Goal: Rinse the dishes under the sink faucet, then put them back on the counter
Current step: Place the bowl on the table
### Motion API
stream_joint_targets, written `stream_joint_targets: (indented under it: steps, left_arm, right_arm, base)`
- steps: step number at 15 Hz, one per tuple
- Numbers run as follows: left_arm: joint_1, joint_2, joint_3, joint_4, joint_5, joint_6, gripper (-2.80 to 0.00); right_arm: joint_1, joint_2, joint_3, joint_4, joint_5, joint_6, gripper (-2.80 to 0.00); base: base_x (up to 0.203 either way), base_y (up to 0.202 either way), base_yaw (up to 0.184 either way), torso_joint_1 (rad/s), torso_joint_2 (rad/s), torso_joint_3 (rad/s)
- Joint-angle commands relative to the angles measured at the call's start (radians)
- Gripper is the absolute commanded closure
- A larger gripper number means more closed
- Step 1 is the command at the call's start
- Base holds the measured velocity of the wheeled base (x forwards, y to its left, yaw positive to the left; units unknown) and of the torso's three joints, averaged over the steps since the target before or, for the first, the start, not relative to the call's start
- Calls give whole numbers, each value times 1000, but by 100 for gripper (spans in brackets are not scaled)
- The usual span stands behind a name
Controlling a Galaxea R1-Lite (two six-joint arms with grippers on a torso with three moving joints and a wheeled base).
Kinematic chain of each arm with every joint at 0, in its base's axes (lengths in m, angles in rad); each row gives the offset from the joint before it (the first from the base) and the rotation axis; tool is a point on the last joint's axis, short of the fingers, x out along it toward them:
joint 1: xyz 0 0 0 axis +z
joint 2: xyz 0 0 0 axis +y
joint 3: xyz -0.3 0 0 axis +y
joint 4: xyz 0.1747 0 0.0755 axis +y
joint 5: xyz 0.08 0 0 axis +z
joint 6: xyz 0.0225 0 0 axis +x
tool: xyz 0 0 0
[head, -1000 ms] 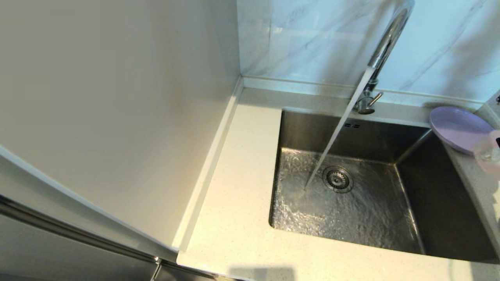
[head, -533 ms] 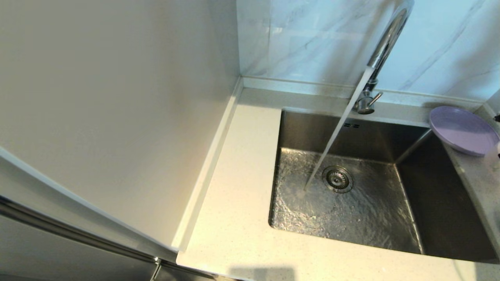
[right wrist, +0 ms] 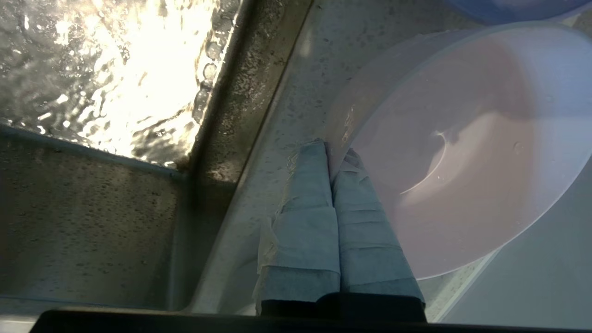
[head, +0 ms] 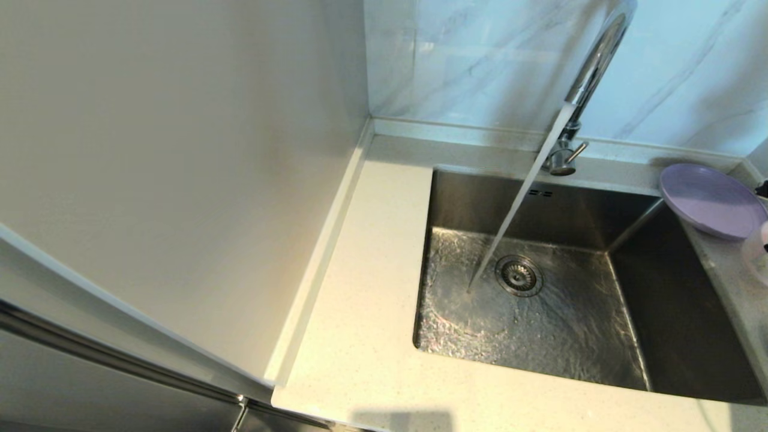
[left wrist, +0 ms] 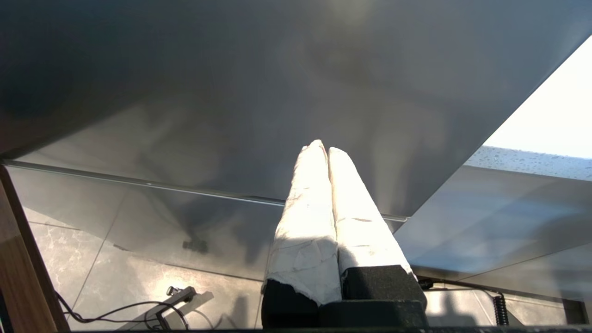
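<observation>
The left gripper (left wrist: 322, 148) hangs parked below the counter's (head: 360, 336) near left edge, its padded fingers pressed together on nothing. On the narrow strip of counter right of the sink (head: 540, 312), the right gripper (right wrist: 334, 149) pinches the rim of the white bowl (right wrist: 462, 152), one finger inside and one outside; the bowl seems to sit on or just above the wet stone, which of the two I cannot tell. Water from the faucet (head: 591, 72) falls onto the basin floor just left of the drain strainer (head: 518, 275). Farther back, the lavender plate (head: 711, 201) rests on the far right corner. The step in hand looks like setting the rinsed bowl down; next, the fingers must part and lift clear without dragging the bowl.
</observation>
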Motion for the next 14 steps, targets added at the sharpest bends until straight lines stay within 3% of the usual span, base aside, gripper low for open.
stream_joint_targets:
  steps: [1,8,9,14]
  left_arm:
    - [0,0,0,0,1,0,0]
    - [0,0,0,0,1,0,0]
    - [0,0,0,0,-1,0,0]
    - [0,0,0,0,-1,0,0]
  right_arm:
    - [-4,21,-3,4,1,-13,0]
    - [-17,27,23,4,-35,-20,0]
    - [-17,29,18,4,-41,-20,-280]
    - [-17,9,10,4,-44,-19,-280]
  base:
    - [0,0,0,0,0,0]
    - [0,0,0,0,0,0]
    - [0,0,0,0,0,0]
    - [0,0,0,0,0,0]
